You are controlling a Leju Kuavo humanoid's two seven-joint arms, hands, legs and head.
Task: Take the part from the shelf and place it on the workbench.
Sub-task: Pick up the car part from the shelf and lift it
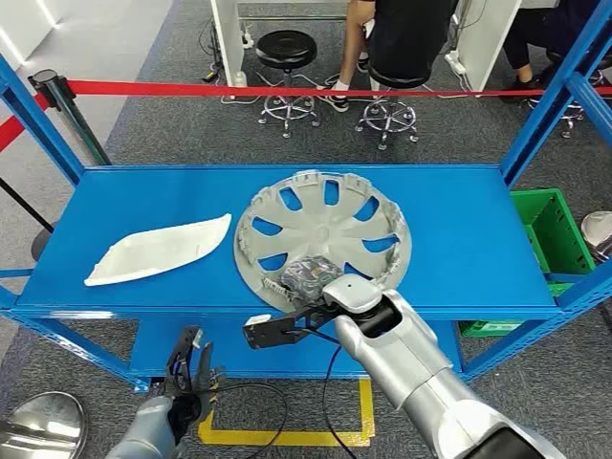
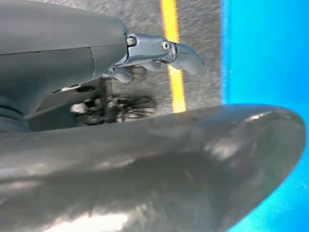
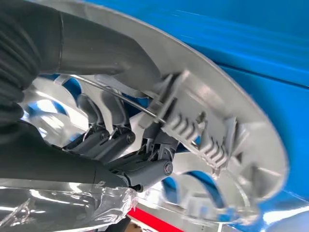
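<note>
Lying flat on the blue shelf point(image 1: 462, 239), near the middle of its front edge, is a silver wheel cover point(image 1: 322, 229) with spoke openings showing the blue beneath. The right hand point(image 1: 312, 277) rests on the cover's near rim, reaching in from the shelf's front edge on a silver arm. In the right wrist view its dark fingers point(image 3: 120, 145) curl around the cover's rim point(image 3: 204, 121), beside the ribbed clips on the inner side, gripping it. A white curved panel point(image 1: 160, 249) lies apart from the cover toward the shelf's left end. The left hand point(image 1: 189, 371) hangs low in front of the shelf, below its front edge, fingers point(image 2: 160, 50) spread and holding nothing, above grey floor with yellow tape point(image 1: 289, 435). A green crate point(image 1: 552, 229) stands past the shelf's right end.
</note>
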